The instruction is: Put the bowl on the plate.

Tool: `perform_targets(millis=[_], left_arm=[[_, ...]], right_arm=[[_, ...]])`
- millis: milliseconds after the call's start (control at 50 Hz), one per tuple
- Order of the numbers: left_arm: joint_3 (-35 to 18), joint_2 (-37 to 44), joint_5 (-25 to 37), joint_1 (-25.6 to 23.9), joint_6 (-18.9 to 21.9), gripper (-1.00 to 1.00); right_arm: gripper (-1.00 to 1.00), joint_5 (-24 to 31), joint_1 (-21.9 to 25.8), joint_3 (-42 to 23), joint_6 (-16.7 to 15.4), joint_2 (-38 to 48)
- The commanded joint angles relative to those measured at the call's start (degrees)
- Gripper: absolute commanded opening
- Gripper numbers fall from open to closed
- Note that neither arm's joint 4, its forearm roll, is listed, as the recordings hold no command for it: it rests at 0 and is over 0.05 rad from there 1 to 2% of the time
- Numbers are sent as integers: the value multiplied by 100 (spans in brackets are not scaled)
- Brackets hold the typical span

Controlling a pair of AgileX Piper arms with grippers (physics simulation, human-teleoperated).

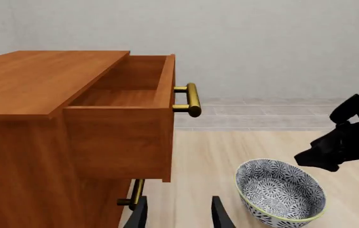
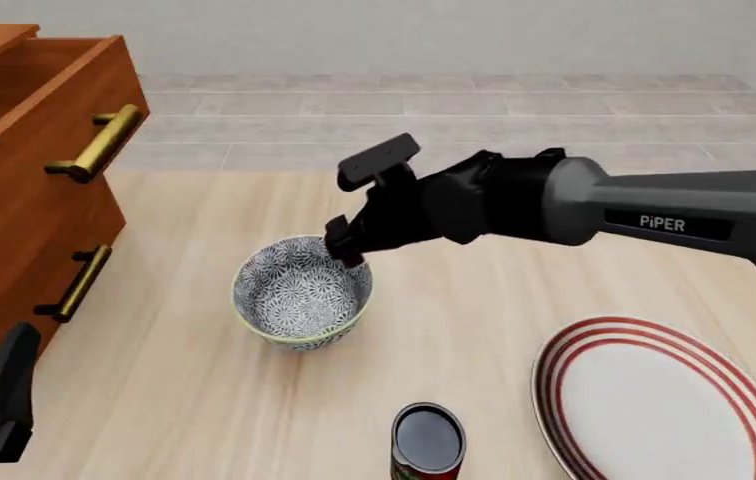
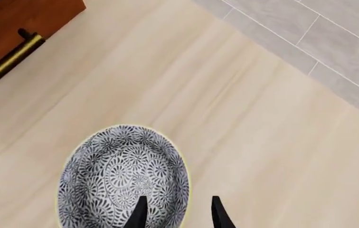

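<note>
I judge the bowl [image 2: 302, 292], on the table left of the plate [image 2: 672, 400], rigid, glazed and slippery, best pinched at its rim, which my right gripper [image 3: 177, 211] straddles, parted narrowly and holding nothing.

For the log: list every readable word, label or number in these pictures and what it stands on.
"PiPER": white lettering on the right arm's grey forearm, front view.
The dark can shows no readable label from above.
Bowl, plate and drawer cabinet: no text.
</note>
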Motion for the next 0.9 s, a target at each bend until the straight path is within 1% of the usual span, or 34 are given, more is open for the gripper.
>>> perform_targets(millis=[20, 260, 900], left_arm=[[0, 0, 0, 0, 0, 100], [0, 0, 0, 0, 0, 100], [0, 0, 0, 0, 0, 100]], right_arm=[[100, 118, -6, -327, 10, 465], [100, 146, -10, -432, 66, 690], [100, -88, 122, -102, 309, 866]])
